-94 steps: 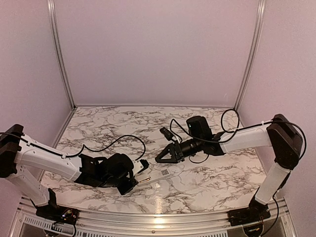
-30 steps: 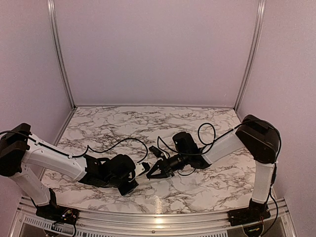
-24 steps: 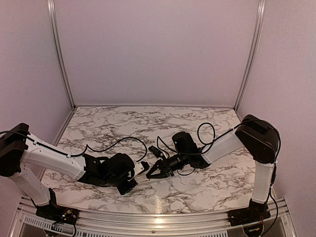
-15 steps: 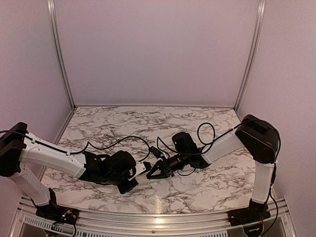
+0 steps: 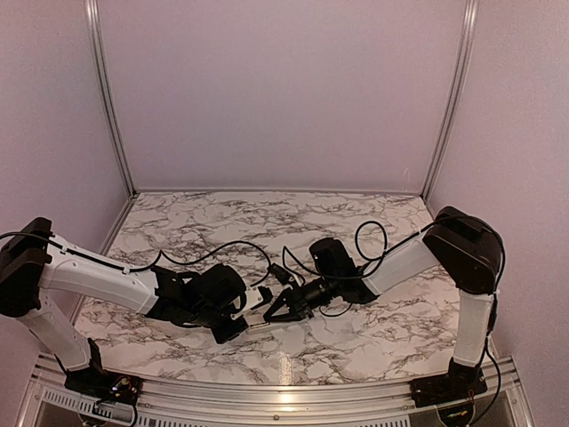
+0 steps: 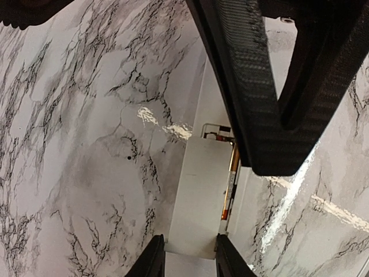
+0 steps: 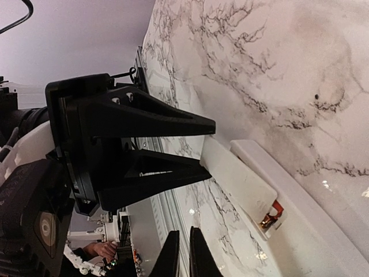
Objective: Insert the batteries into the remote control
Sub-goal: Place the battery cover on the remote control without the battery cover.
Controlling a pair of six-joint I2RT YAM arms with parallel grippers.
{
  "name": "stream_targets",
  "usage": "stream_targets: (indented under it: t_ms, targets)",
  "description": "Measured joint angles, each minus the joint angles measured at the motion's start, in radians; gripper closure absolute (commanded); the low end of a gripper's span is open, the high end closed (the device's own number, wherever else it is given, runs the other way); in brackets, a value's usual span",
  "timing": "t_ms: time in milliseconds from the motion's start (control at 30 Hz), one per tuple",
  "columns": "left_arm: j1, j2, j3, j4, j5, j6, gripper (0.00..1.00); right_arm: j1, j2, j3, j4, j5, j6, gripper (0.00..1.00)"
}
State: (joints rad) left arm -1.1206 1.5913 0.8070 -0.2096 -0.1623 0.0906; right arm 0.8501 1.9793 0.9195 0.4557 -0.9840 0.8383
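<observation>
**A:** How do the arms lie?

**B:** In the overhead view the left arm (image 5: 98,280) runs low from the lower left toward the middle, with its forearm nearly flat over the worktop (image 5: 373,338). The right arm (image 5: 400,258) bends at a high elbow on the right, then slopes down and leftward to meet it at lower centre.

**A:** And the pincers?

**B:** The left pincer (image 6: 187,258) grips the remote control's loose battery cover, one finger against each long side, at the bottom of its own wrist view. The right pincer (image 7: 183,254) has its fingers drawn together with nothing visible between them. Its tips are close over the remote.

**A:** Where is the remote?

**B:** It is at lower centre of the overhead view, between the two wrists. A reddish-orange battery (image 6: 230,184) shows along the right edge of its upturned face. It seems to sit in the bay, though the right pincer covers part of it.
</observation>
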Motion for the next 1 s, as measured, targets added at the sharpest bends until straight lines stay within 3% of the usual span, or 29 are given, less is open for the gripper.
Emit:
stream_targets:
  t_ms: [1000]
  targets:
    - [0.007,0.024,0.017,-0.02,0.069,0.045,0.7,0.023,0.065,0.095,-0.016,0.024,0.013,0.94]
